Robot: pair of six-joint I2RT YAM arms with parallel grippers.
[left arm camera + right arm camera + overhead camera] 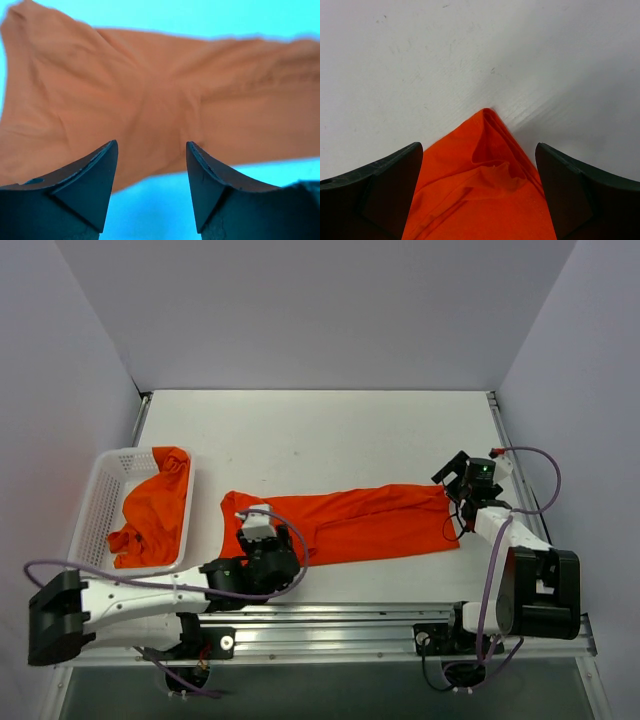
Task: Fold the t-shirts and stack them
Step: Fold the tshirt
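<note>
An orange-red t-shirt (350, 523) lies on the white table, folded into a long strip running left to right. My left gripper (258, 528) is open over its left end; in the left wrist view the cloth (150, 100) lies just beyond my open fingers (95, 175). My right gripper (452, 477) is open over the strip's far right corner; the right wrist view shows that folded corner (487, 170) between my spread fingers (570, 185), not pinched. A second orange-red t-shirt (152, 508) lies crumpled in the white basket (100, 490).
The white perforated basket stands at the table's left side. Grey walls close in the table on the left, back and right. A metal rail (330, 625) with the arm bases runs along the near edge.
</note>
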